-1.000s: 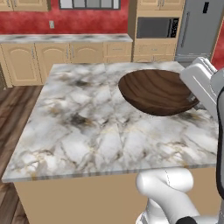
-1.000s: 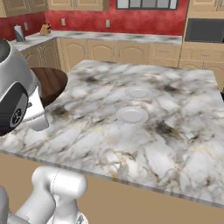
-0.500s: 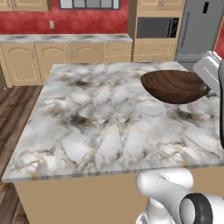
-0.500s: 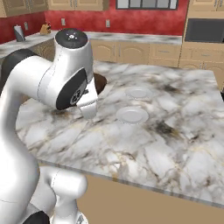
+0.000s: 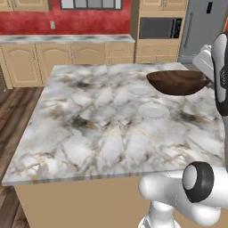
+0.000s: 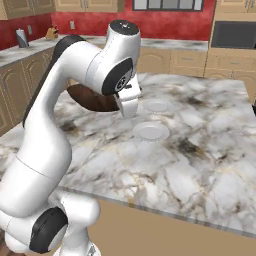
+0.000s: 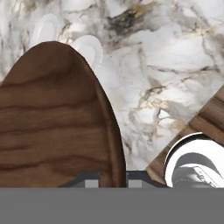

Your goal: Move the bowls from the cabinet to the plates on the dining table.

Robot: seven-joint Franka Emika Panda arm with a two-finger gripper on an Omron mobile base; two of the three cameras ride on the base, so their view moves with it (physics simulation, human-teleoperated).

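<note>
The dining table (image 5: 111, 129) spreads below and ahead of the gripper (image 7: 113, 178), its white-grey marble veined dark and gold, with plain tan sides under the near edge. To the left of the table lies dark wood flooring (image 5: 13, 107). Beyond it runs a marble counter (image 5: 67, 38) on low arched-panel cabinets (image 5: 49, 60) against a red wall (image 5: 84, 20); further right stand a built-in oven (image 5: 160, 29) and a grey refrigerator (image 5: 205, 26).

In the hand view the two dark fingertips sit close together at the bottom, pinching the rim of the dark brown bowl (image 7: 52, 118), which rises from them and hides much of the tabletop. In the left base view the bowl (image 5: 178, 82) hangs in the air above the table's right part, its right end meeting the white hand. In the right base view it shows only as a dark crescent (image 6: 92, 100) behind the arm's forearm.

Two small white plates lie on the marble to the left of the bowl in the left base view: the far plate (image 5: 139, 90) and the near plate (image 5: 152, 111). In the hand view both are partly covered by the bowl. The pinch itself is cut off at the bottom of the hand view and hidden by the arm in the base views.
</note>
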